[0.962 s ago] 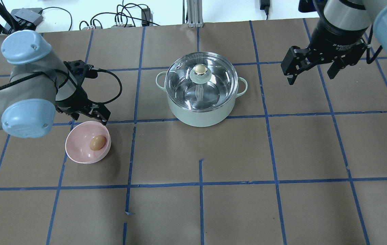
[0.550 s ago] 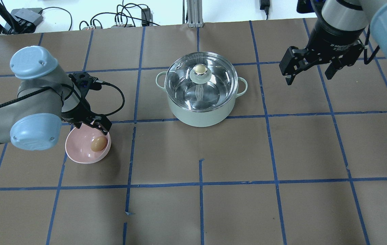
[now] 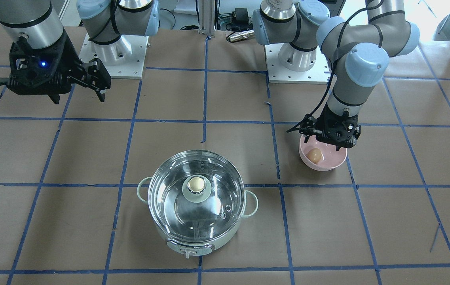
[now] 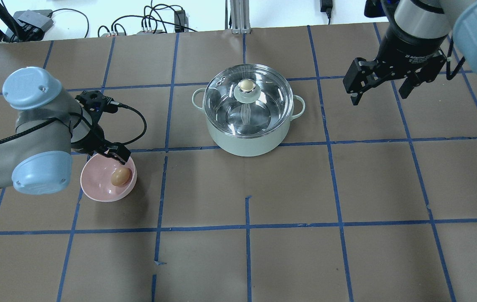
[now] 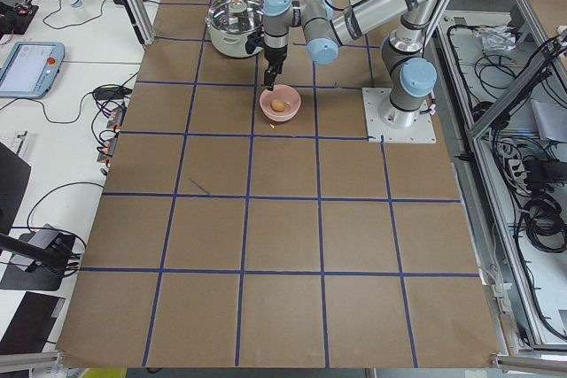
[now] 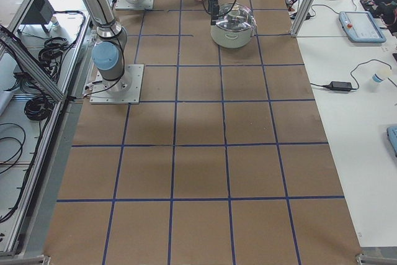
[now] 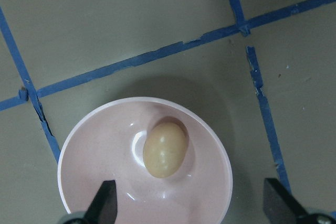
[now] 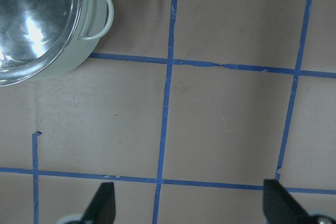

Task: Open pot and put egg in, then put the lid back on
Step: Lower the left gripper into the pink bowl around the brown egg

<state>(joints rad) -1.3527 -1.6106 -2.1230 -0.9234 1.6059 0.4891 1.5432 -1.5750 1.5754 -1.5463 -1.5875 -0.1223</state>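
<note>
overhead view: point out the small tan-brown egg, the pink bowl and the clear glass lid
small tan-brown egg (image 4: 119, 176): overhead view, middle of its shell.
pink bowl (image 4: 95, 180): overhead view, bare inner wall left of the egg.
clear glass lid (image 4: 246, 86): overhead view, cream cap of its knob.

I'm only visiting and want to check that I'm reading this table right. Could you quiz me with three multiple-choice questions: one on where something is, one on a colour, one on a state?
1. The glass lid is:
A. seated on the pot
B. lying beside it
C. held up in the air

2. The egg lies:
A. inside the pot
B. inside the pink bowl
C. on the brown paper

3. The taped grid lines are:
A. red
B. blue
C. yellow

Answers:
1 A: the lid covers the pot's rim in both table views.
2 B: the left wrist view shows the egg in the bowl.
3 B: every line is blue.
</note>
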